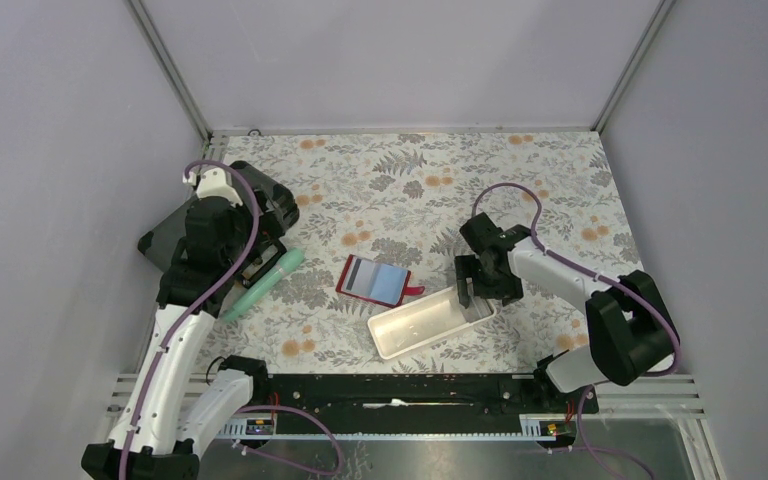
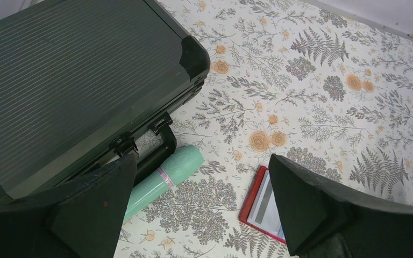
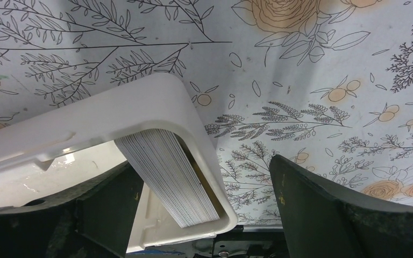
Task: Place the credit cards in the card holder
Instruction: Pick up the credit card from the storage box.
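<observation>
The card holder (image 1: 352, 270), a small red wallet, lies open in the middle of the table with a light blue card (image 1: 382, 282) on its face. In the left wrist view its red edge (image 2: 249, 203) shows beside my right fingertip. A stack of credit cards (image 3: 166, 172) stands on edge in the end of the white tray (image 3: 140, 97). My right gripper (image 3: 207, 215) is open and straddles that end, one finger inside the tray and one outside. My left gripper (image 2: 204, 215) hangs open over the front edge of the dark grey hard case, left of the card holder.
A dark grey hard case (image 2: 75, 80) sits at the far left with a mint green tube (image 2: 166, 174) lying along its front. The white tray (image 1: 430, 322) lies slantwise near the table's front rail. Grey walls close in the table.
</observation>
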Tool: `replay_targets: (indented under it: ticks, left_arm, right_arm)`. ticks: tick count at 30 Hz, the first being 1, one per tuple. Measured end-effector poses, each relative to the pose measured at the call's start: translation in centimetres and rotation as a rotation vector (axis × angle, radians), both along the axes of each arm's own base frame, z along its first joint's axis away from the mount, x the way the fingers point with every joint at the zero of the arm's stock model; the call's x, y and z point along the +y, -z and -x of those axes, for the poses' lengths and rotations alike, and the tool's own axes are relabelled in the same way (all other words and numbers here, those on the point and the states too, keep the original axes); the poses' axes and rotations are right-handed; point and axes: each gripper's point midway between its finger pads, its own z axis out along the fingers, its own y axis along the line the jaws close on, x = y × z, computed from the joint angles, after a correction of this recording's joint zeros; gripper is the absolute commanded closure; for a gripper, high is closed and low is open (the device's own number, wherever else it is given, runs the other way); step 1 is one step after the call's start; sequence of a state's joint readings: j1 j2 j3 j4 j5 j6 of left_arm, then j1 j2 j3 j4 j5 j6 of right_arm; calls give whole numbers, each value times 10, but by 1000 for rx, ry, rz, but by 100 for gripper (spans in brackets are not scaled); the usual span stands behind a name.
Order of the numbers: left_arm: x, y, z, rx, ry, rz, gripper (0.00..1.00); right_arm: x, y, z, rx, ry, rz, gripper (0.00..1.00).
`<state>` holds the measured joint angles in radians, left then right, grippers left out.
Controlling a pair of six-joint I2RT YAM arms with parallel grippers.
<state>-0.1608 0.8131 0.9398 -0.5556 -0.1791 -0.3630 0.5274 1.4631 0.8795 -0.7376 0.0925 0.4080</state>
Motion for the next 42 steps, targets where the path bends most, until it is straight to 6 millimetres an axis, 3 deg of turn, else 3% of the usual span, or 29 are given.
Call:
replay_targets:
  ticks: [10,18,28,42]
  left_arm:
    - [1,-2,0,-6,1,9,1]
    - [0,-3,0,-11,8,20,1]
    - [-2,-3,1,-9,23,31,1]
    - [-8,3,1,3,50,54,1]
  right_arm:
    - [-2,-1,-2,-7,3,16,15]
    - [-3,-13,-13,-41,7,34,17]
    - [-3,-20,-15,-57,10,29,37]
    - [-2,-27,-17,-70,14,25,49]
